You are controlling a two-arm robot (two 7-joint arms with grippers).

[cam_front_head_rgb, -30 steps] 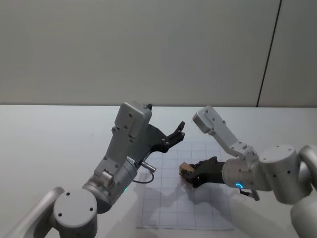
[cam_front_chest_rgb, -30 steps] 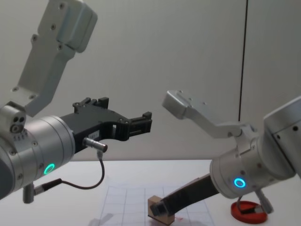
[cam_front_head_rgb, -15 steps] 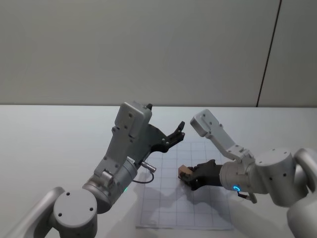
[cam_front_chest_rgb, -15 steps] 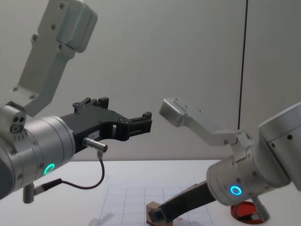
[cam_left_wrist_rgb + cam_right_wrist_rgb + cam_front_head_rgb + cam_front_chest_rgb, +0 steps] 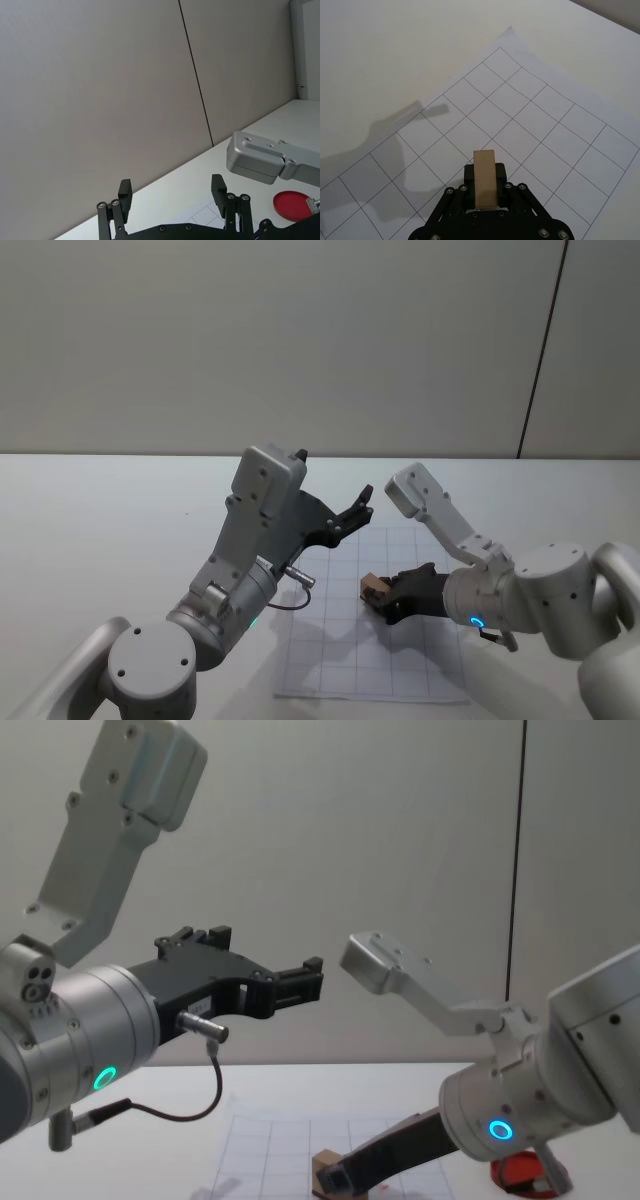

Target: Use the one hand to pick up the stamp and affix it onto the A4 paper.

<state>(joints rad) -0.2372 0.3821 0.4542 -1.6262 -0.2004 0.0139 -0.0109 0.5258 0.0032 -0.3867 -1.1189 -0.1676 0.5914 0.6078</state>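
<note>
White table (image 5: 100, 500) carries the A4 paper (image 5: 340, 665) (gridded) and red ink pad (image 5: 292, 206).

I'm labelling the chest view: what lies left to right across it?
Left arm's green ring light → open left gripper, raised → stamp, clamped in the right gripper over the A4 paper → red ink pad.

Your two arms are silver-grey cylinders with rounded joints. Your left arm (image 5: 80, 1020) carries a green ring light (image 5: 104, 1077) and a thin black cable (image 5: 215, 1092) looping from a metal plug. Your right arm (image 5: 565, 1065) carries a blue ring light (image 5: 497, 1128). Your left gripper (image 5: 171, 186) and right gripper (image 5: 485, 176) are black, their fingers (image 5: 218, 186) pinned with small silver screws (image 5: 227, 197).
</note>
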